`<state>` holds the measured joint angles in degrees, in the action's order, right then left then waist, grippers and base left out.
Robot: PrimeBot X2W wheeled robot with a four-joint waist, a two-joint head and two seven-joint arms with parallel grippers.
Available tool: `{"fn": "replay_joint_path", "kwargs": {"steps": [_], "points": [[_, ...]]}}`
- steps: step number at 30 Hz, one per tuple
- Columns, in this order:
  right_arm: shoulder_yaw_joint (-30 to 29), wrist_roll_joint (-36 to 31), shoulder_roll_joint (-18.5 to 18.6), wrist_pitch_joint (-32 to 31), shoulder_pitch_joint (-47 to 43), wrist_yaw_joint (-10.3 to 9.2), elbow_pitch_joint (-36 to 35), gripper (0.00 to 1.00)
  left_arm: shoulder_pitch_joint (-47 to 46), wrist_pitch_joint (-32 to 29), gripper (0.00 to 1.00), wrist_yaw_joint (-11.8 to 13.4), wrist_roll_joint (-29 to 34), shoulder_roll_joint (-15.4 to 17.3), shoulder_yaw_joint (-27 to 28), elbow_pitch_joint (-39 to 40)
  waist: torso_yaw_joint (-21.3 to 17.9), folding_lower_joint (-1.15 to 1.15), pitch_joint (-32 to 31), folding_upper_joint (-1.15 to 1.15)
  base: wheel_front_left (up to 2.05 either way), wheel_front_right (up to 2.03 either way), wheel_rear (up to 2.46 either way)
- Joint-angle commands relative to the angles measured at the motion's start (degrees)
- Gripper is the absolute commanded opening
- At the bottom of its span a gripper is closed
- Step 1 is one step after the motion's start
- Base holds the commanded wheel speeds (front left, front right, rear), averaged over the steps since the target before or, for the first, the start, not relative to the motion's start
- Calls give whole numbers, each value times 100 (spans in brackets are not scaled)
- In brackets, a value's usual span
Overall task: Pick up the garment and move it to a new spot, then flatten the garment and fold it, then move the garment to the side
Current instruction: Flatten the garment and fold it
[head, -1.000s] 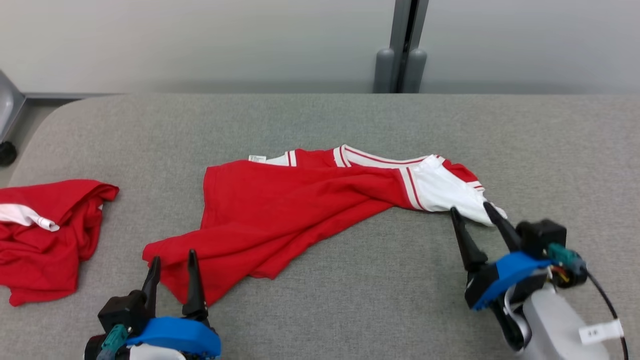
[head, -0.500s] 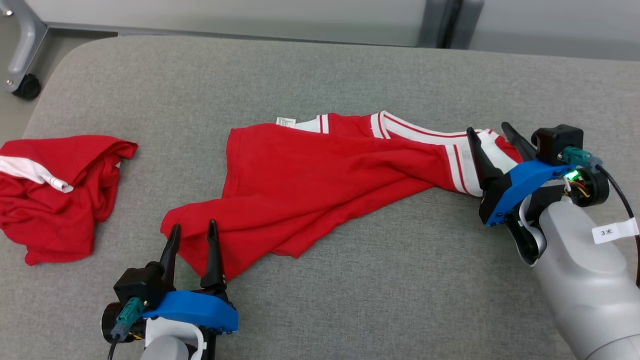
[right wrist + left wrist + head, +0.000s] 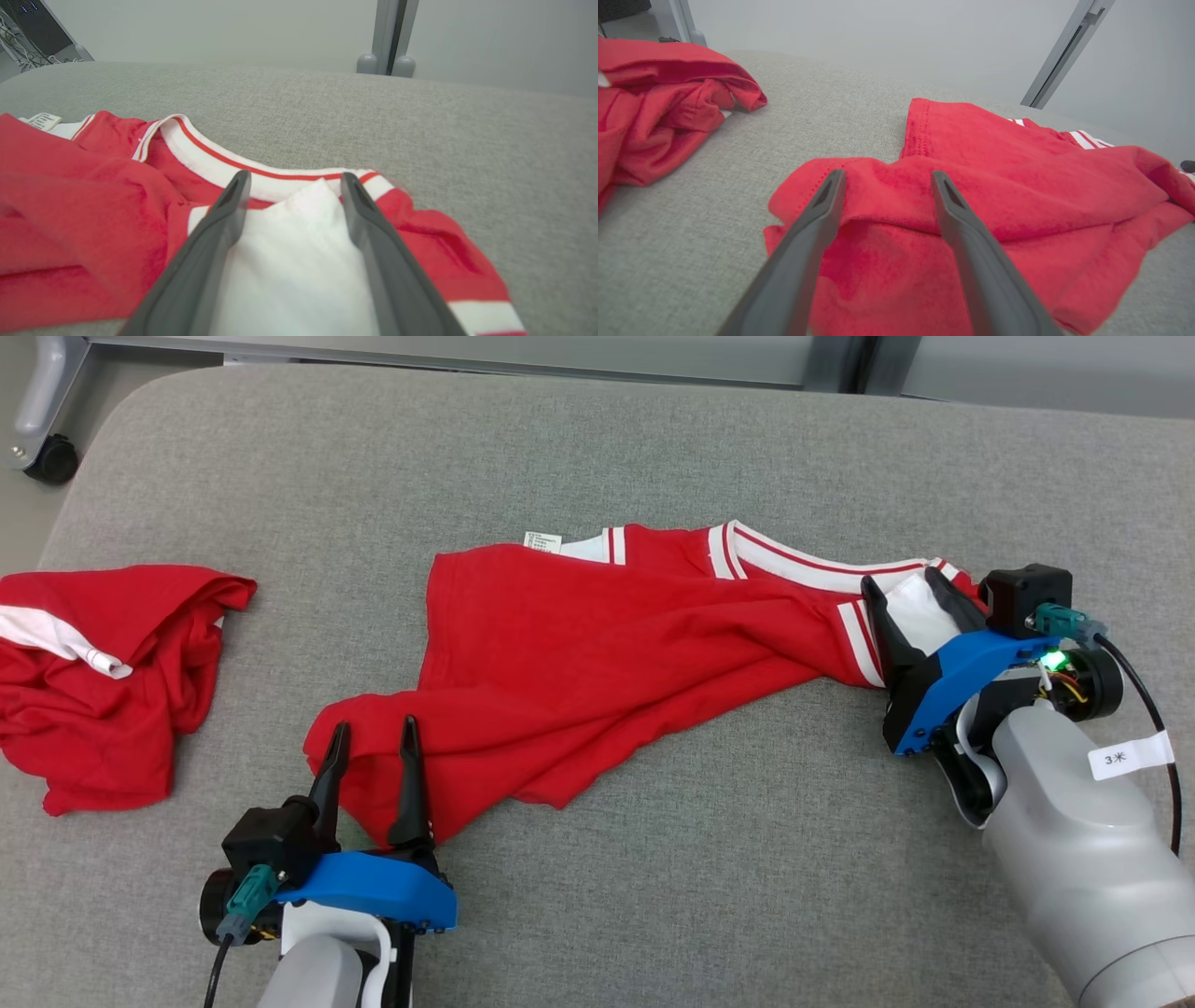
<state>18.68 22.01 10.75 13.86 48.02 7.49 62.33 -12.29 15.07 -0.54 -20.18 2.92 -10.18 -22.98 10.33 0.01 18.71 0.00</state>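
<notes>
We are noting the head camera tipping downward, so the whole scene is shifting in frame. Judged against the cloth itself, both arms are closing in. The right pincer (image 3: 901, 581), a second ago just short of the white sleeve (image 3: 910, 614), is now straddling it at 3 o'clock, released and gripping nothing. The left pincer (image 3: 374, 728), likewise spread wide, is bracketing the red hem corner (image 3: 369, 779) at 7 o'clock. The garment (image 3: 597, 644) is lying rumpled across the middle of the counter (image 3: 653, 448), well apart from a second crumpled red garment (image 3: 103, 691) at 9 o'clock. We are judging the pickup imminent: clenching the white sleeve alone, then lifting.
</notes>
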Motion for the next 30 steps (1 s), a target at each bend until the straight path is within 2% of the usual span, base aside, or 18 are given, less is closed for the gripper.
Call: {"fn": "replay_joint_path", "kwargs": {"steps": [1,2,3,4,5,13,19,22,26,30], "points": [[30,37,-14,30,88,0,33,99,-87,15,100,6,1,-2,-9,21,-1,-1,-2,0,0,0,0],[58,72,-27,48,86,0,45,50,-94,16,100,5,7,-3,-8,23,-4,-1,-4,0,0,0,0],[84,96,-30,57,78,0,56,31,-93,15,100,1,14,-3,-6,29,-7,-1,-6,0,0,0,0],[116,125,-32,74,71,0,58,6,-87,15,100,-4,22,-2,-2,31,-10,-1,-9,0,0,0,0],[145,149,-28,88,60,0,56,0,-77,16,100,-10,25,-3,1,32,-12,-1,-14,0,0,0,0],[236,358,138,137,114,0,-110,0,29,16,100,-7,-5,-2,8,-26,14,-1,-42,0,0,0,0],[-101,203,347,137,60,-1,-978,0,87,16,100,-2,-22,-3,56,-40,21,-1,-143,0,0,0,0],[-320,11,431,138,-31,-1,-1608,0,128,15,100,1,-32,-4,81,-9,-7,-1,-231,0,0,0,0],[-451,-279,518,136,-343,0,-2807,0,213,16,100,-23,-26,-3,104,0,-114,-1,-407,0,0,0,0],[-541,-490,658,134,-1072,-1,-3958,0,328,15,100,-43,-26,-3,144,-35,-288,-1,-635,0,0,0,0]]}}
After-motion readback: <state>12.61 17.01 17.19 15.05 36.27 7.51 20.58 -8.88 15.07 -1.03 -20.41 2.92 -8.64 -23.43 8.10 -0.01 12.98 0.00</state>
